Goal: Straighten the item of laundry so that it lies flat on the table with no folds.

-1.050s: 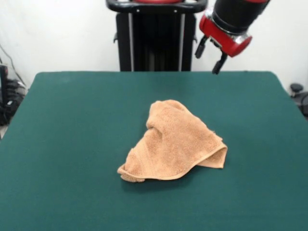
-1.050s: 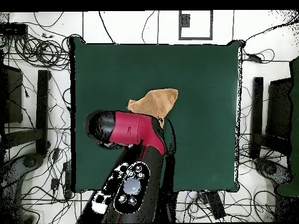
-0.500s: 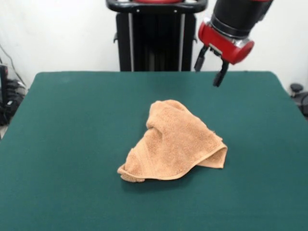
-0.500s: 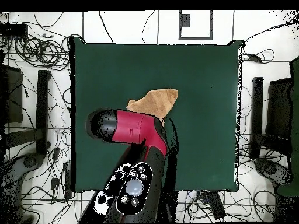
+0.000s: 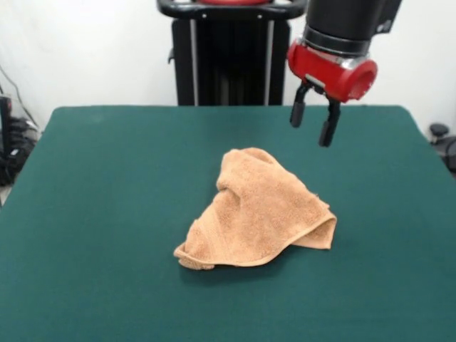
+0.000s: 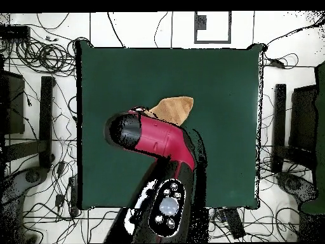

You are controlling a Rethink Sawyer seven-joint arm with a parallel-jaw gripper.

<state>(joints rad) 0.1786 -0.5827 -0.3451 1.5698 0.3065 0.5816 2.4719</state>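
Although the orange-tan terry towel [image 5: 255,212] lies near the middle of the dark green worktop [image 5: 100,214], it is not flat: it sits in a crumpled, roughly triangular heap. In the front view one layer is folded over another, a rounded hump stands at the far end of the heap, and a hemmed edge curves along the near side from the near-left corner to the right-hand corner. The right-hand corner is doubled under itself. No label can be made out.

The gripper [image 5: 313,123] hangs in the air beyond the towel and to its right in the front view, clear of both cloth and worktop. Its two black fingers [image 5: 297,112] point downward with a plain gap between them, and nothing is held. Above them sits the red wrist collar [image 5: 332,69], with the black arm segment rising out of the top of the frame.

In the overhead view the red and black arm [image 6: 162,143] reaches across the worktop [image 6: 222,95] and covers one end of the towel [image 6: 172,108]; the gripper itself is hidden beneath the arm there. Cables [image 6: 38,54] lie on the floor around the worktop.
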